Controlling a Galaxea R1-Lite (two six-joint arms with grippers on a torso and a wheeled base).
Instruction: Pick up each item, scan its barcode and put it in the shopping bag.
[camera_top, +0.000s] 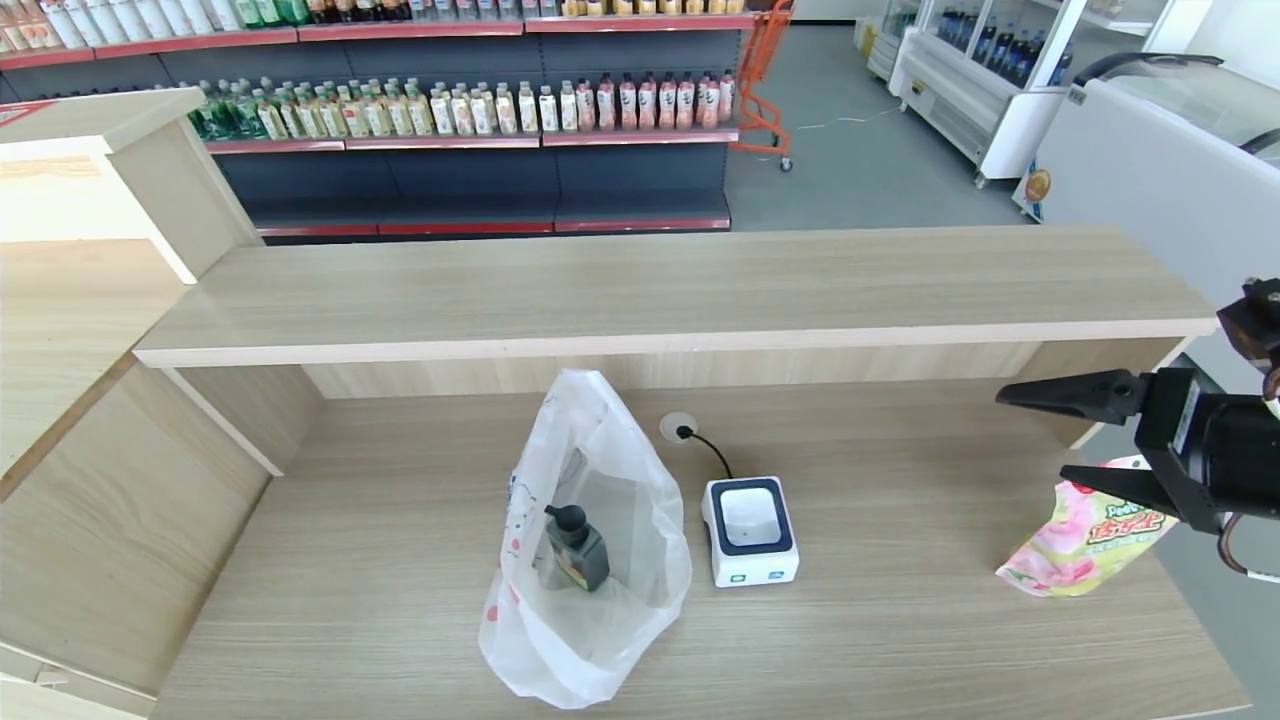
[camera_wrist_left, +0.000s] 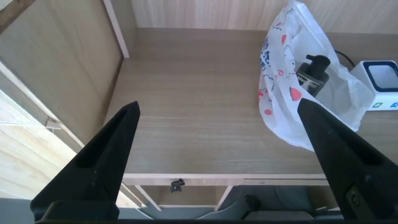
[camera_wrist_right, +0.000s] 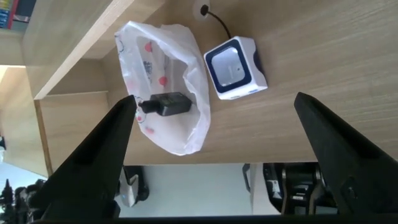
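Note:
A translucent white shopping bag (camera_top: 590, 600) (camera_wrist_left: 292, 93) (camera_wrist_right: 180, 74) stands on the wooden counter with a dark pump bottle (camera_top: 577, 548) (camera_wrist_left: 313, 71) (camera_wrist_right: 166, 104) inside it. Just right of the bag sits the white barcode scanner (camera_top: 750, 528) (camera_wrist_right: 236, 68) (camera_wrist_left: 381, 78). A pink-and-green pouch (camera_top: 1085, 535) lies near the counter's right edge. My right gripper (camera_top: 1065, 435) hovers open above that pouch, holding nothing. My left gripper (camera_wrist_left: 217, 162) is open and empty, held high near the counter's front left side.
A raised wooden ledge (camera_top: 660, 300) runs along the back of the counter (camera_top: 900, 620). The scanner's black cable (camera_top: 708, 448) goes to a grommet behind it. Wooden side panels close the left end. Store shelves with bottles and freezers stand beyond.

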